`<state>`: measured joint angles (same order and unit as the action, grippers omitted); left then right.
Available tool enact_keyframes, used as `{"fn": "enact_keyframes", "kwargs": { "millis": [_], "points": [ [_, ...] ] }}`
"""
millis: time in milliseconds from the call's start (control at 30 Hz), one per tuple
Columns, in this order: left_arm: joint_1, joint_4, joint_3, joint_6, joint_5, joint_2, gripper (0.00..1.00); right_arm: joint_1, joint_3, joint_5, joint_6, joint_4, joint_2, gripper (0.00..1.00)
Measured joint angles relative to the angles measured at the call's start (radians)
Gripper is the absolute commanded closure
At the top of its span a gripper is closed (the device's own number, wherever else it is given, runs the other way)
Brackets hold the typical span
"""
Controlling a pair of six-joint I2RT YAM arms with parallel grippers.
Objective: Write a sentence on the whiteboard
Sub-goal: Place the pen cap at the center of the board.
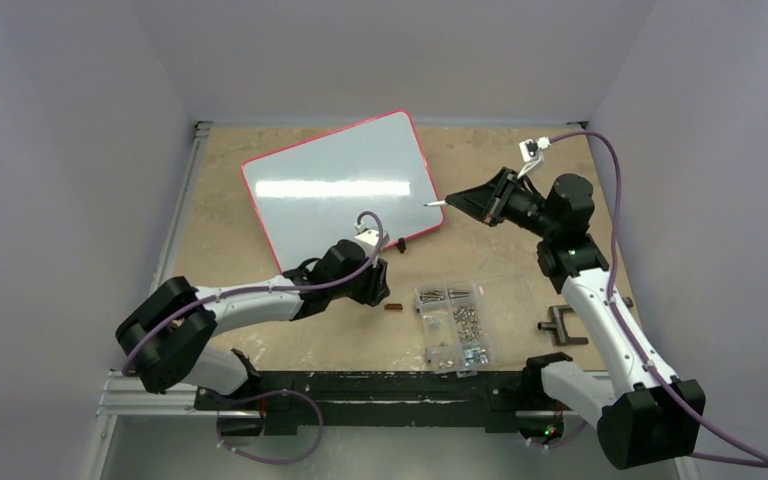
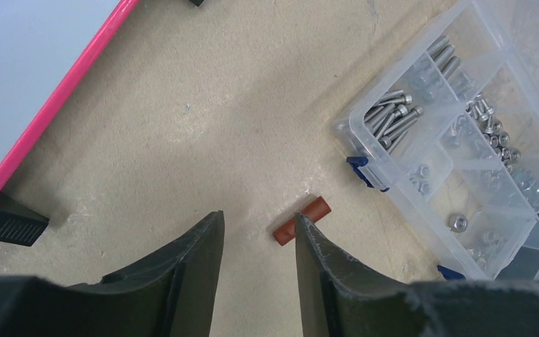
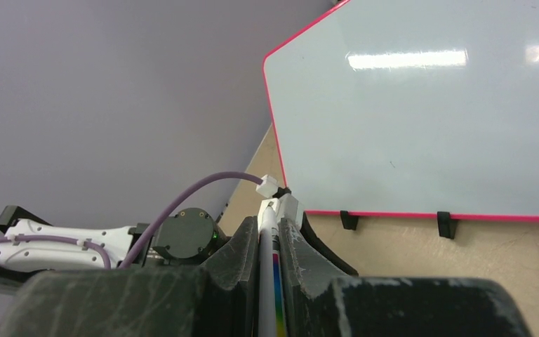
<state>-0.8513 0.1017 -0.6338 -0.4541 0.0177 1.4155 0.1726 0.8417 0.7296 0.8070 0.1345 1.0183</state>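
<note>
Pre-writing step: we see left gripper [image 2: 258,217] half-open, empty, over cap [image 2: 312,210]. Right gripper [image 3: 269,228] clamps marker [image 3: 267,256] — next, tip onto blank whiteboard [image 1: 310,215], 9 o'clock.

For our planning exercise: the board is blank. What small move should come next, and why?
Probably the right gripper should carry the marker left and down onto the whiteboard, towards its left side: the tip is bare and hangs near the board's right edge, and the cap lies on the table.
</note>
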Motion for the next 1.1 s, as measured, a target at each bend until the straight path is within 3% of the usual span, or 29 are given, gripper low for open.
{"fn": "enact_keyframes", "kwargs": {
  "millis": [233,367,533,700,900,1100],
  "points": [
    [-0.001,-0.044,0.005,0.004,-0.001,-0.039,0.44,0.0,-0.003,-0.006,-0.003,-0.001,0.0,1.0],
    [-0.001,-0.204,-0.042,0.04,-0.021,-0.16,0.44,0.0,-0.006,-0.006,-0.008,-0.009,0.0,1.0],
    [0.04,-0.425,-0.236,0.103,-0.047,-0.293,0.38,0.0,-0.006,-0.007,-0.012,-0.007,0.002,1.0],
    [0.151,-0.587,-0.429,0.138,-0.05,-0.378,0.2,0.0,-0.006,-0.008,-0.011,-0.003,0.003,1.0],
    [0.348,-0.73,-0.589,0.21,-0.004,-0.368,0.14,0.0,-0.006,-0.006,-0.002,0.014,0.011,1.0],
    [0.563,-0.775,-0.707,0.277,0.124,-0.244,0.12,0.0,-0.006,-0.005,0.005,0.024,0.011,1.0]
  ]
}}
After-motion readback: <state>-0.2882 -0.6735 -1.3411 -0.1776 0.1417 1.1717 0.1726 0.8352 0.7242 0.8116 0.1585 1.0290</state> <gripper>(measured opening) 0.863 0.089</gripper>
